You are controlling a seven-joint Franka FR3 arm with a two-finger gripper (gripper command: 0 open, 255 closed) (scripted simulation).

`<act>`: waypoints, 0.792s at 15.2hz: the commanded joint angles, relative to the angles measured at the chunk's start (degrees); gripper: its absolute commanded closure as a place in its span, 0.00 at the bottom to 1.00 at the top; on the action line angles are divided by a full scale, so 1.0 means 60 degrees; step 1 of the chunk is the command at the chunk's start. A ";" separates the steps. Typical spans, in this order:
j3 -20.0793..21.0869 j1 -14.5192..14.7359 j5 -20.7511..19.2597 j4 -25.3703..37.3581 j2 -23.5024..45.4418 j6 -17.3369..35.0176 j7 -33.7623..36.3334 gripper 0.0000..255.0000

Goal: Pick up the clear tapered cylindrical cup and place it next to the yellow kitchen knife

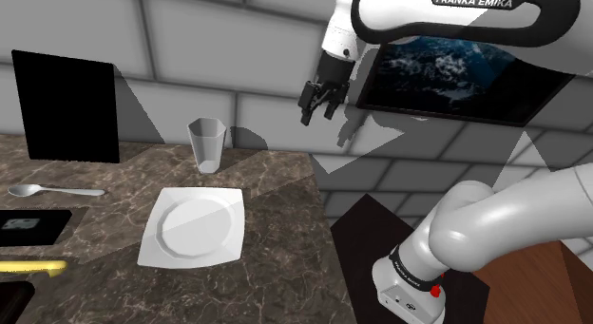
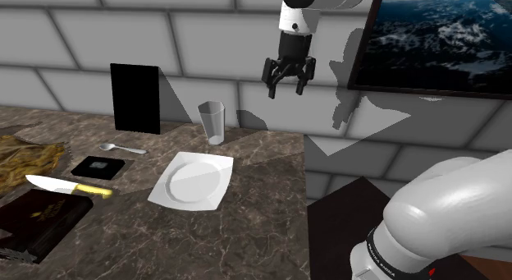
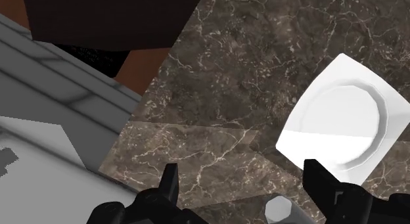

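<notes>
A clear tapered cup (image 1: pixel 206 144) (image 2: pixel 212 122) stands upright near the back wall of the dark marble counter (image 1: pixel 276 208), behind a white square plate (image 1: pixel 193 227) (image 2: pixel 194 181). In the wrist view the cup's base (image 3: pixel 280 208) shows low down between the fingers. A knife with a yellow handle (image 2: pixel 67 185) lies at the second exterior view's left; its yellow handle (image 1: pixel 33 266) shows at the shoulder view's left edge. My black gripper (image 1: pixel 319 104) (image 2: pixel 286 80) (image 3: pixel 240 183) hangs open high above the counter's end, up and to the right of the cup, holding nothing.
A black upright panel (image 2: pixel 134 98) leans at the wall. A spoon (image 2: pixel 121 148), a small black pad (image 2: pixel 98 167), a dark book (image 2: pixel 37 225) and a tan cloth (image 2: pixel 25 159) lie near the knife. A framed picture (image 1: pixel 461 75) hangs on the wall.
</notes>
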 commanded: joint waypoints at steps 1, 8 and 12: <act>0.0210 0.0039 0.0051 0.0122 0.0574 0.0569 0.0247 0.00; 0.0725 0.0086 -0.0119 0.1294 0.2902 0.2037 0.1020 0.00; 0.0935 0.0142 -0.0397 0.2246 0.4301 0.2642 0.1514 0.00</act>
